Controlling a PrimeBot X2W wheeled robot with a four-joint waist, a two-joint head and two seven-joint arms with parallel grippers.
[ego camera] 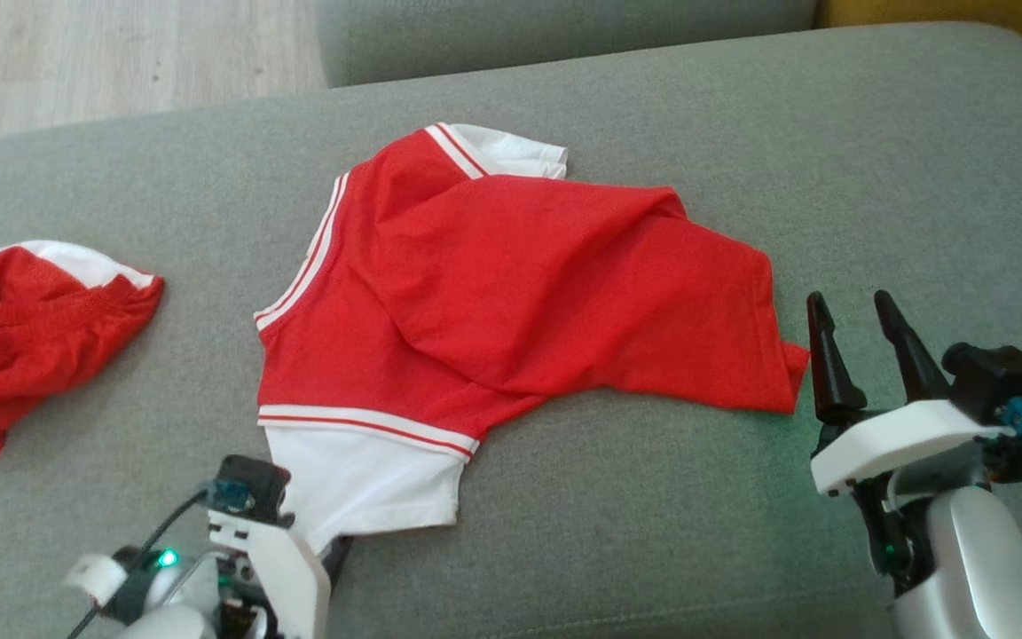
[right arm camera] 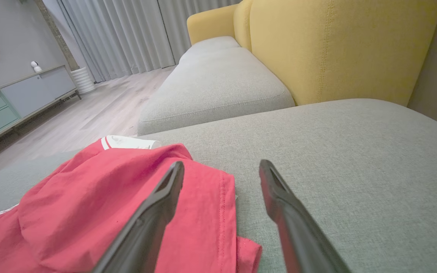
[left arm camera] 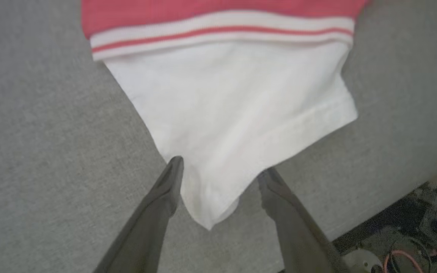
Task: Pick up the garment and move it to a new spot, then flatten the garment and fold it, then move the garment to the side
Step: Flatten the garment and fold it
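Grey sofa cushion (ego camera: 653, 106), red garment (ego camera: 511, 284) lengthwise left-right, hem seemingly rightward

A grey sofa (ego camera: 830, 133) with yellow backrest (right arm camera: 336, 49) on pale wood floor (right arm camera: 101, 110).

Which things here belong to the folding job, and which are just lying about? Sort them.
Job in hand: red-and-white shirt, left pincer, right pincer, grey cushion under the shirt.
Lying about: second red garment at the left, yellow sofa back, sideboard.
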